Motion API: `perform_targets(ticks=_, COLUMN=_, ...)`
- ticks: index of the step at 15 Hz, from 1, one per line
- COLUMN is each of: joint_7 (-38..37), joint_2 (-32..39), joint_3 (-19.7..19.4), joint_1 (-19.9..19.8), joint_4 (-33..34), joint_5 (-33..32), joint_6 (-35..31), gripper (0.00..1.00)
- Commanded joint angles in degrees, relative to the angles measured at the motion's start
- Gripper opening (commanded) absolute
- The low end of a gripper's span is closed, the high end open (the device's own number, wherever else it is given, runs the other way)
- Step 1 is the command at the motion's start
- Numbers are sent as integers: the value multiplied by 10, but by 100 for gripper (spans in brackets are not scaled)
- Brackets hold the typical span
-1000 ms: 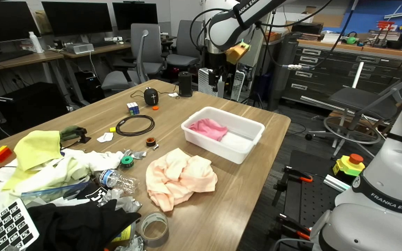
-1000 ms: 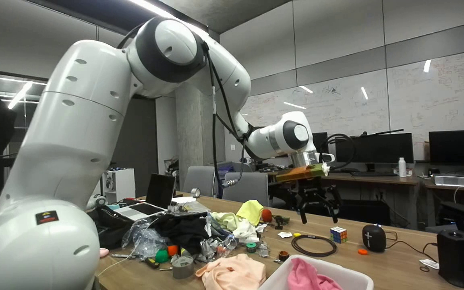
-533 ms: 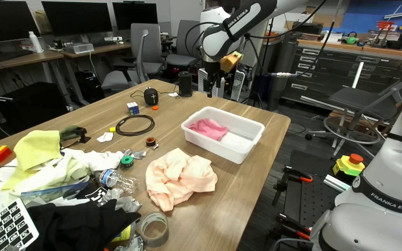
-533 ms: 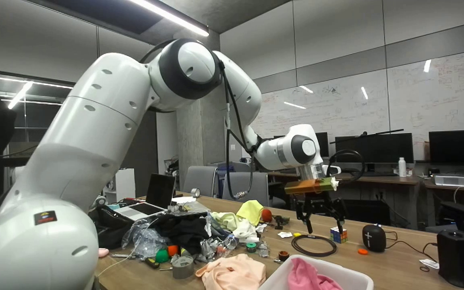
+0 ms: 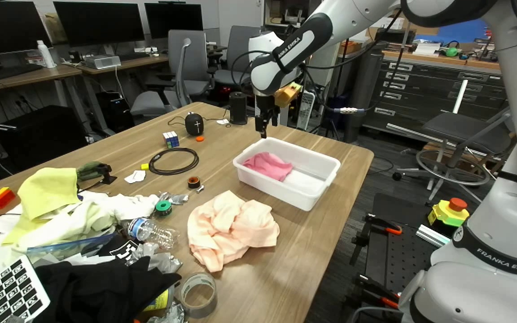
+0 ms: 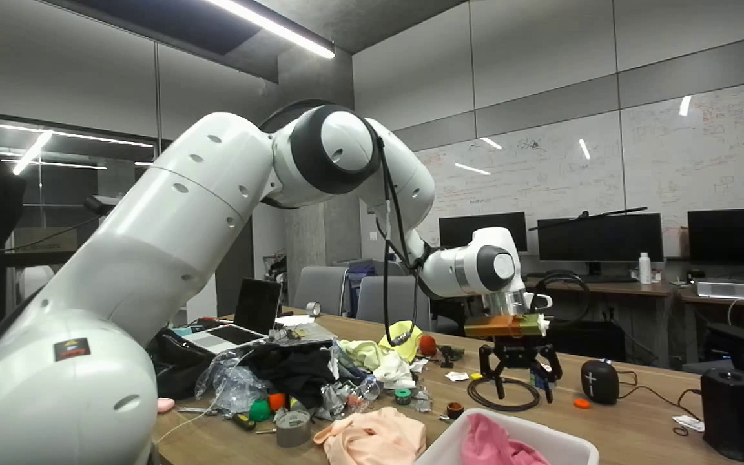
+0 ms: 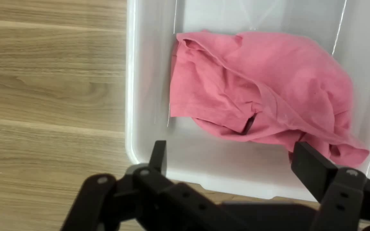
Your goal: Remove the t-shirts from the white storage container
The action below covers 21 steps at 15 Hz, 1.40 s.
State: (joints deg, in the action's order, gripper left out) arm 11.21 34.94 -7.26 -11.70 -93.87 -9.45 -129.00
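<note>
A crumpled pink t-shirt lies in one end of the white storage container. Both also show in the wrist view, the t-shirt on the container floor inside the rim. In an exterior view only part of the pink t-shirt and of the container is in frame. A peach t-shirt lies bunched on the table beside the container. My gripper is open and empty, pointing down above the container's pink t-shirt end. In the wrist view my gripper has its fingers wide apart, not touching the cloth.
A tape roll, a plastic bottle and a pile with yellow cloth and black cloth lie beyond the peach t-shirt. A coiled cable, puzzle cube and black speaker stand on the table.
My arm has come down and the gripper has moved lower, toward the container's far edge. The t-shirts and the container have not moved.
</note>
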Motion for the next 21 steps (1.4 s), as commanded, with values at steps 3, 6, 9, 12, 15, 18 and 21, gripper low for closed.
perform_targets(ticks=3, joint_7=14, joint_2=58, joint_3=17, joint_1=-10, joint_4=51, joint_5=28, joint_6=26, gripper=100)
perform_targets(ticks=6, joint_7=14, joint_2=80, joint_3=19, joint_1=-9, joint_4=58, joint_5=30, joint_6=33, gripper=100)
perform_targets(ticks=9, joint_7=11, joint_2=94, joint_3=16, joint_1=-7, joint_4=74, joint_5=26, joint_6=45, gripper=100)
perform_targets(ticks=12, joint_7=10, joint_2=104, joint_3=14, joint_1=-8, joint_4=88, joint_5=24, joint_6=51, gripper=100)
perform_targets(ticks=15, joint_7=8, joint_2=111, joint_3=17, joint_1=-11, joint_4=88, joint_5=30, joint_6=53, gripper=100)
perform_targets(ticks=18, joint_7=3, joint_2=117, joint_3=23, joint_1=-12, joint_4=85, joint_5=41, joint_6=55, gripper=100)
perform_targets(ticks=21, joint_7=-3, joint_2=128, joint_3=31, joint_1=-13, joint_4=79, joint_5=61, joint_6=59, gripper=100)
